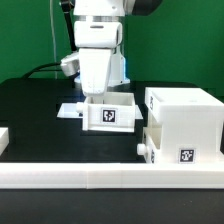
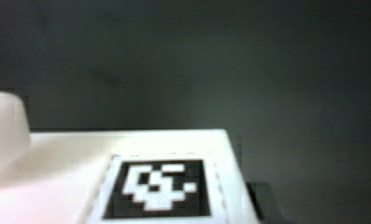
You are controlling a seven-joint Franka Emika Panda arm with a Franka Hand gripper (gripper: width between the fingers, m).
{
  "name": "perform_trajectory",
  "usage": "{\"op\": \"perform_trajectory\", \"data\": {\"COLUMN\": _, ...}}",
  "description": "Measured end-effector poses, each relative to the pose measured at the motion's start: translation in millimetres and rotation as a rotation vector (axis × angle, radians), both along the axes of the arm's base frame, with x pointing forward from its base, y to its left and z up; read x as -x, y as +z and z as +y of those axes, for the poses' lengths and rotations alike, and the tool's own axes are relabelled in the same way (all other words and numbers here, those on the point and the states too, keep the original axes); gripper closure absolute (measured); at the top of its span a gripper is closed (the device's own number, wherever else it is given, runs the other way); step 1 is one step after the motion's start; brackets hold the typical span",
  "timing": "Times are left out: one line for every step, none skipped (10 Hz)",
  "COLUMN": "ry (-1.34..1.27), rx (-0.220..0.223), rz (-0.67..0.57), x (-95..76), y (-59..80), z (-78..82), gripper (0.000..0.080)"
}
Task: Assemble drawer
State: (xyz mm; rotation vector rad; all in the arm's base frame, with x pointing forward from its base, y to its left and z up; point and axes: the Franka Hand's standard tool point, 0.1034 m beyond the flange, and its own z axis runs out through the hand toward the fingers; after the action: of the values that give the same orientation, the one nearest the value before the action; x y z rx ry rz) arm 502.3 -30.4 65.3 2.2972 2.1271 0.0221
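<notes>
A small white tray point(image 1: 110, 114) with a black-and-white tag on its front is held in my gripper above the black table. My gripper point(image 1: 98, 97) reaches straight down to the tray's rear edge on the exterior view's left; its fingertips are hidden by the tray. The large white cube-shaped shell point(image 1: 188, 118) stands to the exterior view's right, with a second knobbed tray point(image 1: 150, 148) at its lower front. The wrist view is blurred: a white surface point(image 2: 66, 160) bearing a tag point(image 2: 161, 188) is very near, and a white rounded shape point(image 2: 1, 125) is at the edge.
The long white border wall point(image 1: 100, 180) runs along the front of the table. The marker board point(image 1: 67, 110) lies flat behind the tray on the exterior view's left. A white piece point(image 1: 3, 138) shows at the exterior view's left edge. A green backdrop is behind.
</notes>
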Motion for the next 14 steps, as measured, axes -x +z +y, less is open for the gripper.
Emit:
{"op": "perform_trajectory", "data": {"ry": 0.006, "rx": 0.002, "rz": 0.004, "x": -6.6, "y": 0.9, "z": 1.3, "gripper": 0.0758}}
{"op": "perform_trajectory", "data": {"ry": 0.007, "rx": 0.002, "rz": 0.013, "x": -11.0, "y": 1.5, "z": 1.6, "gripper": 0.0758}}
{"op": "perform_trajectory", "data": {"ry": 0.007, "rx": 0.003, "rz": 0.011, "x": -12.8, "y": 2.4, "z": 1.4, "gripper": 0.0758}}
{"op": "perform_trajectory", "data": {"ry": 0.006, "rx": 0.002, "rz": 0.013, "x": -11.7, "y": 1.4, "z": 1.1, "gripper": 0.0758}}
{"op": "perform_trajectory", "data": {"ry": 0.006, "rx": 0.002, "rz": 0.014, "x": -11.4, "y": 1.1, "z": 1.0, "gripper": 0.0758}}
{"op": "perform_trajectory", "data": {"ry": 0.006, "rx": 0.002, "rz": 0.014, "x": -11.3, "y": 0.9, "z": 1.0, "gripper": 0.0758}}
{"op": "perform_trajectory", "data": {"ry": 0.006, "rx": 0.002, "rz": 0.015, "x": -11.5, "y": 0.6, "z": 1.2, "gripper": 0.0758}}
{"op": "perform_trajectory", "data": {"ry": 0.008, "rx": 0.001, "rz": 0.016, "x": -16.9, "y": 0.9, "z": 2.3, "gripper": 0.0758}}
{"op": "perform_trajectory", "data": {"ry": 0.011, "rx": -0.001, "rz": 0.014, "x": -24.5, "y": 0.1, "z": 3.9, "gripper": 0.0758}}
{"op": "perform_trajectory", "data": {"ry": 0.014, "rx": -0.003, "rz": 0.018, "x": -30.1, "y": -1.2, "z": 5.9, "gripper": 0.0758}}
{"op": "perform_trajectory", "data": {"ry": 0.012, "rx": -0.004, "rz": 0.021, "x": -32.5, "y": -2.6, "z": 7.0, "gripper": 0.0758}}
{"op": "perform_trajectory", "data": {"ry": 0.012, "rx": -0.005, "rz": 0.022, "x": -33.6, "y": -4.5, "z": 7.2, "gripper": 0.0757}}
{"op": "perform_trajectory", "data": {"ry": 0.016, "rx": -0.006, "rz": 0.013, "x": -34.9, "y": -5.9, "z": 7.7, "gripper": 0.0757}}
{"op": "perform_trajectory", "data": {"ry": 0.018, "rx": -0.007, "rz": -0.005, "x": -35.3, "y": -6.7, "z": 8.4, "gripper": 0.0757}}
